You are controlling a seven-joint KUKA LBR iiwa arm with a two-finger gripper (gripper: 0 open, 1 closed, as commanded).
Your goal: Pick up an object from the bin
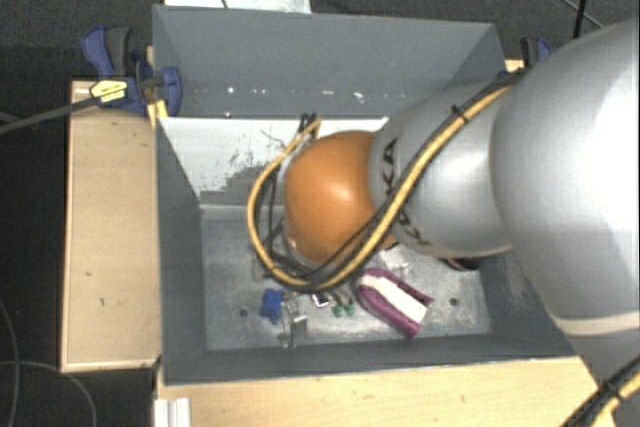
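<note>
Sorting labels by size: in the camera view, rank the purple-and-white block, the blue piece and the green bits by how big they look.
1. purple-and-white block, largest, though the arm may cover part
2. blue piece
3. green bits, smallest
All lie on the bin floor, so nearness hardly matters.

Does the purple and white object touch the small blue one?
No, the purple and white object lies apart from the small blue object, with green bits between.

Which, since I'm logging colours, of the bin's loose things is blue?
The small blue piece left of the floor's middle; the bigger purple-and-white item lies to its right, with tiny green bits between them.
</note>
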